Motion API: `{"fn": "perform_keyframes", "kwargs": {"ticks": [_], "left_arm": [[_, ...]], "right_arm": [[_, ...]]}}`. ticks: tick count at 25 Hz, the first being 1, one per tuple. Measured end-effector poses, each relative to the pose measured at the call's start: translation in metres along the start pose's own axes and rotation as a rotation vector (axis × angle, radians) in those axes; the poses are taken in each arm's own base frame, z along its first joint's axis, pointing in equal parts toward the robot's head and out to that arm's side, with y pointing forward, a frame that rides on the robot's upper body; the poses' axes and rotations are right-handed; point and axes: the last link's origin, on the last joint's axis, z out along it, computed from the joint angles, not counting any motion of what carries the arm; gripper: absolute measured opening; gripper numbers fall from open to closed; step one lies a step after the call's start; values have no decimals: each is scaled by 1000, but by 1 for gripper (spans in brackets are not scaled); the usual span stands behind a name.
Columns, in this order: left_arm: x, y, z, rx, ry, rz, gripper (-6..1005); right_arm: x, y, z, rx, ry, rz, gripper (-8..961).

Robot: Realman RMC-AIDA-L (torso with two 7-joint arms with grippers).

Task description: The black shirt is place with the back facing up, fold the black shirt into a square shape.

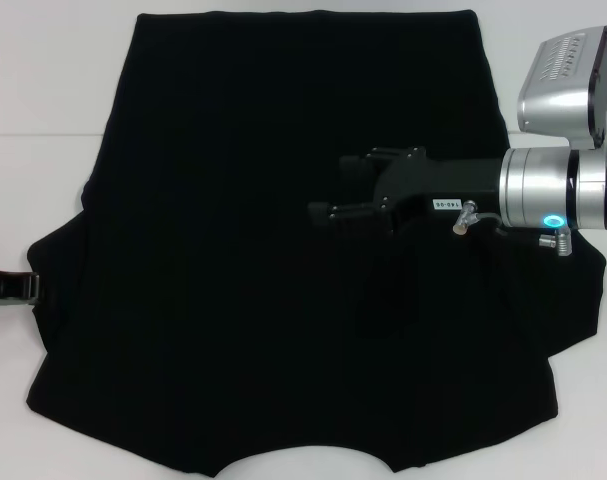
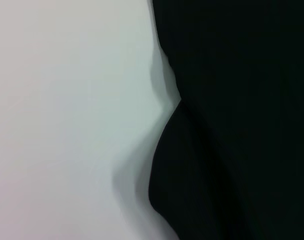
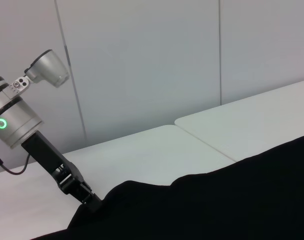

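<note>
Lab or robot test room: plain white worktop (image 3: 157, 150) made of two slabs butted together, seam at 3 o'clock, bare pale panelled wall (image 3: 141, 60) behind with vertical joints, nothing domestic around, silver robot arm (image 3: 14, 117) with a glowing green ring at 9 o'clock

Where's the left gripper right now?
In the head view the left gripper is at the far left edge, at the black shirt's left sleeve. The right wrist view shows it low on the white table at the shirt's edge.
</note>
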Motion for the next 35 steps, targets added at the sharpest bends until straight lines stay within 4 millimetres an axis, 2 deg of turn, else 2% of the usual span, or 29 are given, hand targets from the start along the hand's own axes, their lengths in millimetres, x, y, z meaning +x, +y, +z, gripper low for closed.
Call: {"fn": "perform_keyframes", "kwargs": {"ticks": [9, 29, 35], "left_arm": [[0, -3, -1, 7, 11, -11, 5], [-3, -35, -24, 56, 98, -112, -1], [-7, -39, -25, 61, 97, -123, -1]], "right_arm": [[2, 0, -1, 5, -7, 5, 898], [4, 4, 0, -6, -49, 10, 899], [4, 5, 0, -9, -49, 10, 899]]}}
